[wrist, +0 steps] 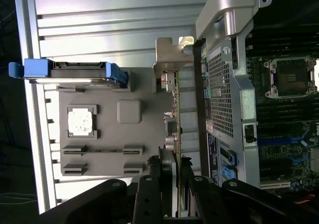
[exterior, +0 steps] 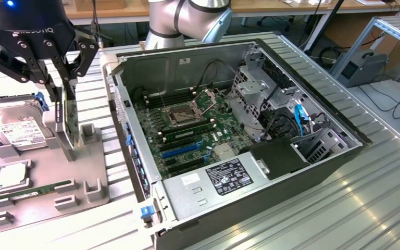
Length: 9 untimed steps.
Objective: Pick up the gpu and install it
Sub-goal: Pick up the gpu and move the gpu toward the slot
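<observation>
Within one claw (wrist: pixel 174 165), one upright gpu (wrist: pixel 175 122)

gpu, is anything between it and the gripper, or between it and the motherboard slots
Nothing visible separates the gripper from the gpu: it sits right at the card's top edge. Toward the blue slots, the open case's side wall stands in between, on the exterior view's right of the card.

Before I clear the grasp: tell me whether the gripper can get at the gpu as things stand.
Probably yes: the gripper sits directly over the upright gpu, lined up with its edge, nothing between them; the hard drive lies apart.
</observation>
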Tool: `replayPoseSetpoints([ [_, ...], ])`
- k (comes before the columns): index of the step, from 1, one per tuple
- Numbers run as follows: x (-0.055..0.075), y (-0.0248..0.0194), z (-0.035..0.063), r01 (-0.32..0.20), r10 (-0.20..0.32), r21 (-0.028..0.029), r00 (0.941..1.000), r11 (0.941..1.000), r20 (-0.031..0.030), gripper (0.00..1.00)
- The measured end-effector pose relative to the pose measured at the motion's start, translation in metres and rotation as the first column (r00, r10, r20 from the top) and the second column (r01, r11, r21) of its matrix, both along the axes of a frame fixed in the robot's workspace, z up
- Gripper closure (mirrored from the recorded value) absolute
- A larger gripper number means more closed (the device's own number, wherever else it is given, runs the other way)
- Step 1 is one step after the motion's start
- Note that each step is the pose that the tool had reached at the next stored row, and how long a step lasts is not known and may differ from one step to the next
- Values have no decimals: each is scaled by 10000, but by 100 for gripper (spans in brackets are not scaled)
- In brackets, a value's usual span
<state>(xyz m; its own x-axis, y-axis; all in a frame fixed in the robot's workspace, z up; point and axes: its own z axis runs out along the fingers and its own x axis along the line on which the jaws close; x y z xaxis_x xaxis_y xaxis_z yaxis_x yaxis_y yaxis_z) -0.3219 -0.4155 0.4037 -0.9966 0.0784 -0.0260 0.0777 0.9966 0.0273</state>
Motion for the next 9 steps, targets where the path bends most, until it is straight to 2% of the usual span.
replayPoseSetpoints([
  [9, 0, 0, 40, 0, 0, 0, 10000, 10000, 0, 73],
])
